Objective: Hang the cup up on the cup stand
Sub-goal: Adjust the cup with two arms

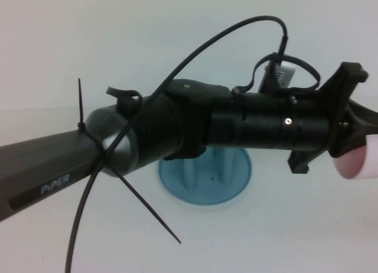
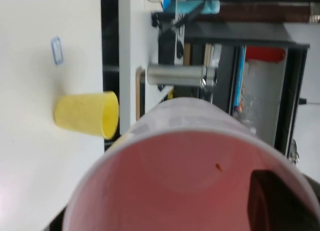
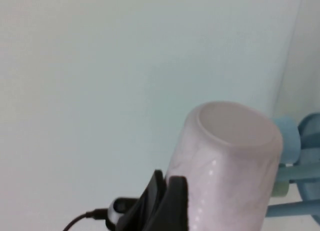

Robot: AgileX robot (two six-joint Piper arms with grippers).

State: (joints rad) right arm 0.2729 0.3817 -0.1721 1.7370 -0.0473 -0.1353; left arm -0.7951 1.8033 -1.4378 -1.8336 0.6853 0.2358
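Note:
My left arm (image 1: 177, 131) reaches across the high view to the right edge, well above the table. Its gripper (image 1: 367, 131) there is shut on the wall of the pale pink cup (image 1: 359, 161). In the left wrist view the cup's pink inside (image 2: 190, 191) fills the lower part of the picture, with one dark finger (image 2: 280, 201) inside the rim. The right wrist view shows the cup (image 3: 225, 161) close up, base outward, next to the blue pegs of the cup stand (image 3: 300, 178). The stand's teal dish base (image 1: 207, 187) sits mid-table, half hidden under my left arm. My right gripper is not seen in the high view.
A yellow cup (image 2: 87, 113) stands upright on the white table near its edge. Beyond that edge are a metal cylinder (image 2: 180, 76) and dark shelving (image 2: 260, 66). A small blue-framed sticker (image 2: 57, 50) is on the tabletop.

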